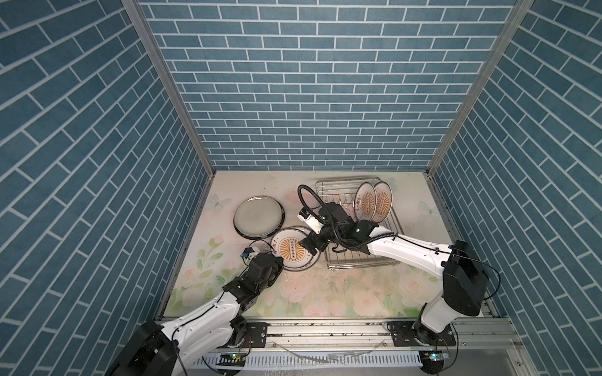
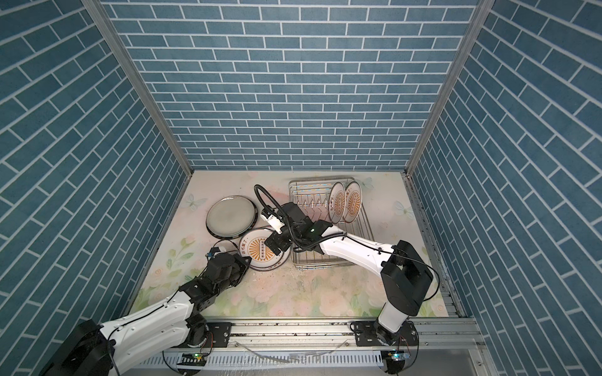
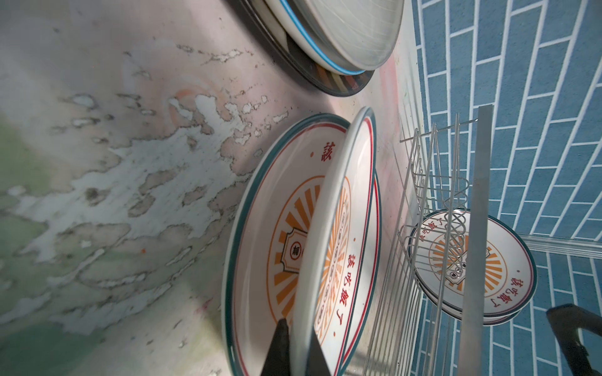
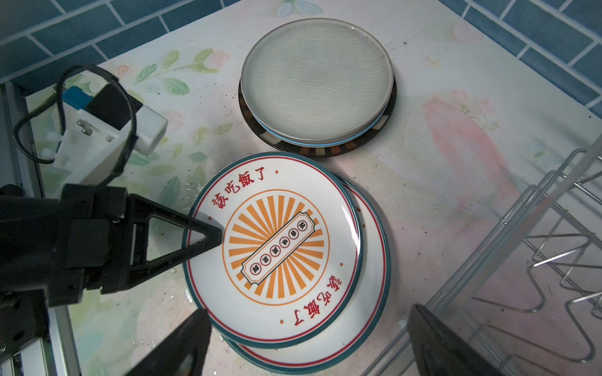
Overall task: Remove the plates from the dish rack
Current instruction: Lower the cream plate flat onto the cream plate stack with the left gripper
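Left hand (image 3: 298,328) astride plate (image 3: 355,182) rim.

A lab's mock-kitchen booth: blue tile-print wall panels (image 1: 309,81) in aluminium framing (image 1: 162,65), floral counter (image 1: 342,293), robot arms (image 1: 400,250) bolted to a rail (image 1: 325,328).

So the left arm (image 1: 202,314) stretches out low from its base at the near left, wrist rolled over sideways. The left hand (image 3: 298,328) is pinched tight on the rim of the top sunburst plate (image 4: 293,208), one finger on top and one underneath. The right arm (image 1: 407,250) has its elbow up high, with the forearm sloping down and across toward the middle. The right hand (image 4: 309,312) hangs there spread wide, gripping nothing, pretty close to the left hand.
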Tool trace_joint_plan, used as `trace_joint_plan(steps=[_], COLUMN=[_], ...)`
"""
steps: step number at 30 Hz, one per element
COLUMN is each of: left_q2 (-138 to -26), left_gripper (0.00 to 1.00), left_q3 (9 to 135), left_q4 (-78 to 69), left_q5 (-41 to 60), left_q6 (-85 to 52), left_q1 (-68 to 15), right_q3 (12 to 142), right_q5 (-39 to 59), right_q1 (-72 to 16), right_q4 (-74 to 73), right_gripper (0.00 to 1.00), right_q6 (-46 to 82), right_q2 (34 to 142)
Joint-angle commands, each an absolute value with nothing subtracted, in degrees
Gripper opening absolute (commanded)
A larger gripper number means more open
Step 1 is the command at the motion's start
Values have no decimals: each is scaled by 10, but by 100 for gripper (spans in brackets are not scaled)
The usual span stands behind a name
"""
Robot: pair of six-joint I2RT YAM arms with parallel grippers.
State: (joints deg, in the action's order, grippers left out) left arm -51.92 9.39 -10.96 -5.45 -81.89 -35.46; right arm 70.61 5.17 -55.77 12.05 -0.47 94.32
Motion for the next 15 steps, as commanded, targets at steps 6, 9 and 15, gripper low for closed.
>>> trace_joint_plan(steps=[6, 9, 15], left_q2=[-535, -542, -559], left_gripper=[8, 13, 19], left_q3=[116, 121, 124], left_q4=[-113, -110, -120], left_q5=[-39, -37, -33], left_q6=[-825, -822, -822], left_q1=[-347, -345, -341], right_q3=[736, 739, 744], right_q5=[36, 34, 33], right_q1=[-560, -560, -559], right_q4=[132, 134, 139], right_gripper=[95, 95, 95], right_q6=[-26, -26, -28], right_q2=[963, 966, 974])
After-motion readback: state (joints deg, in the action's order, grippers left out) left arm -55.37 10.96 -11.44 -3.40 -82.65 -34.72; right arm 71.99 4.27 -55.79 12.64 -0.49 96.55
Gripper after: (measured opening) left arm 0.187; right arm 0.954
